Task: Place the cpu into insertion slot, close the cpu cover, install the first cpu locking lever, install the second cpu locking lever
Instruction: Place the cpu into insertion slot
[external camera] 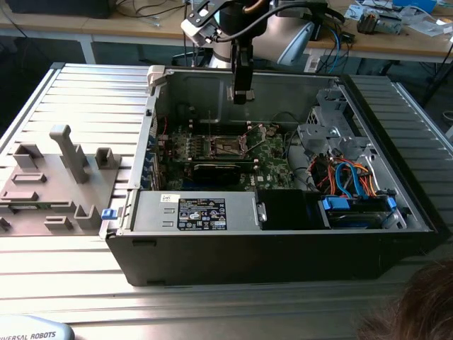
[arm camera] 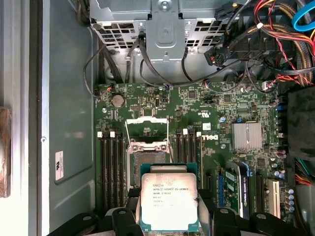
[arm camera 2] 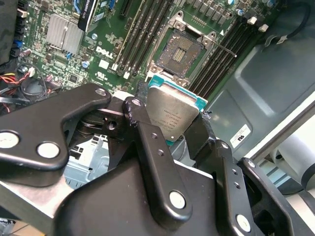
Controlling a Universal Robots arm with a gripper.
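While the gripper [external camera: 239, 95] clamps it by two opposite edges, the cpu [arm camera: 170, 201] hangs flat above the open insertion slot [arm camera: 147, 153], seemingly a little off to one side.

Rows of small dark print stand on the shiny top of the cpu [arm camera: 169, 201] in the first wrist view; big white letters stand on the green motherboard [arm camera: 206, 105]; a white sticker [arm camera: 59, 164] with tiny print sits on the grey case wall [arm camera: 69, 98]; in the exterior view a black-and-white label [external camera: 202, 212] sits on the silver box [external camera: 152, 216].
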